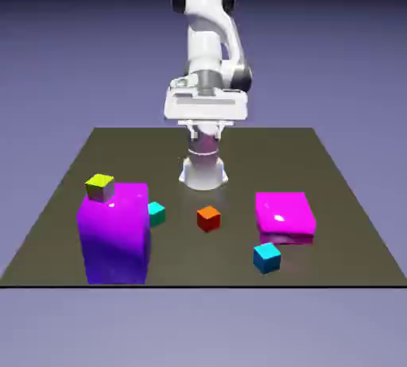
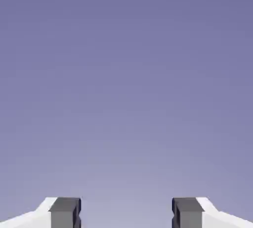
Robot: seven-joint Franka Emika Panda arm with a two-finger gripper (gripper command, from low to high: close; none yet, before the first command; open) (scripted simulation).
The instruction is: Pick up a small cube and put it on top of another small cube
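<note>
Small orange-red cube [image 1: 208,218] sits untouched on the table [image 1: 334,191]; pincer [image 2: 126,213] gapes wide, holding nothing, facing only backdrop.

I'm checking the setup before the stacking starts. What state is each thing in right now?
tool: open, empty, facing only backdrop
orange-red cube: on the table, untouched
teal-green cube: on the table beside the tall magenta block
cyan-blue cube: on the table before the flat magenta block
yellow-green cube: atop the tall block

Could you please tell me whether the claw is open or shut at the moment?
Open. In the hand view the claw shows its two grey fingertips far apart, with only the plain backdrop between them and no cube held.
</note>
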